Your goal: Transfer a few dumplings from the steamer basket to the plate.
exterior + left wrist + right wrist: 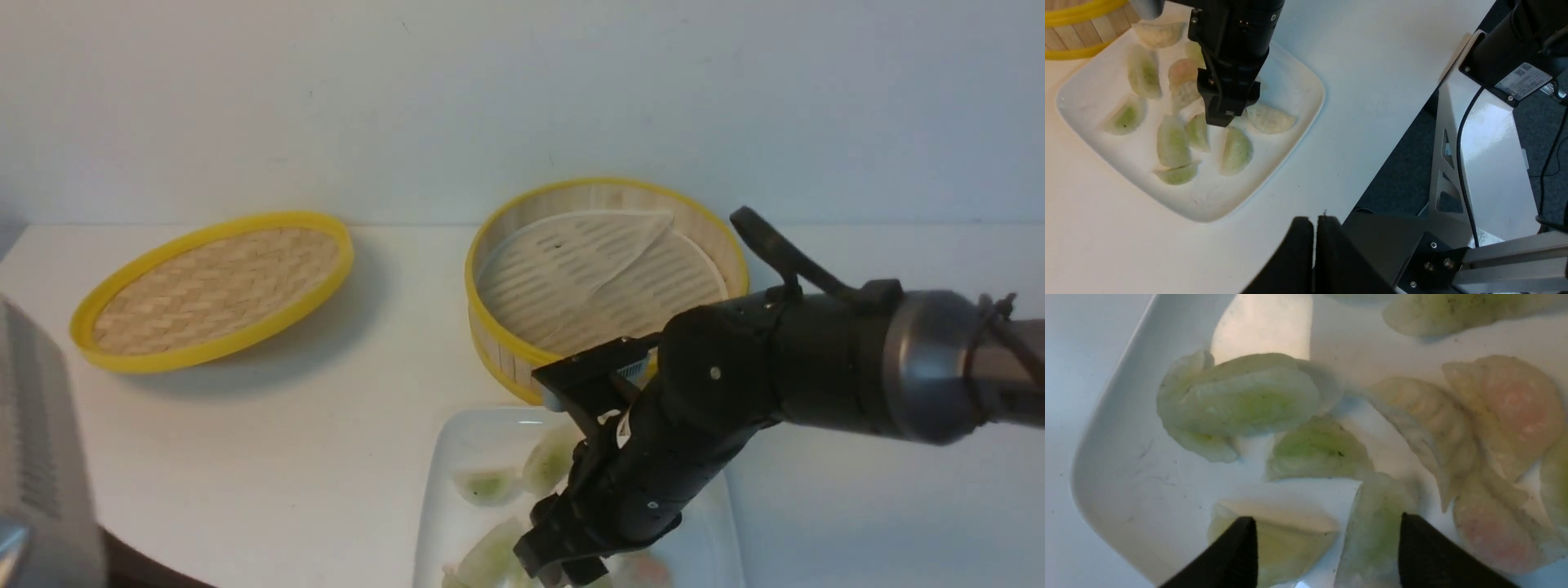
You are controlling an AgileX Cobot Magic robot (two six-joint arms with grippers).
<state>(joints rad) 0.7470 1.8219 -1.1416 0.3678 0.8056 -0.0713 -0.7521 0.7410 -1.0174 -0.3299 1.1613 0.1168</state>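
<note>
Jaws parted on my right arm [824,351], I have nothing gripped that I can see; my left jaws are closed, away to the left of the plate [731,523]. Dumplings [1237,151] lie spread over that plate, on the near side of the steamer basket [482,335]. What matters now is how they lie under my right jaws, much the nearer pair: one pale green dumpling [1278,551] shows between the fingertips, its long axis slanting across the gap, while another [1380,522] lies alongside one finger, lengthwise to it. Whether either touches me, I can't tell. The visible basket floor has no dumplings, though my arm hides its near part. I judge the transfer still ahead, so I should close the jaws on the dumpling between them, taking care to avoid dragging that neighbour.
</note>
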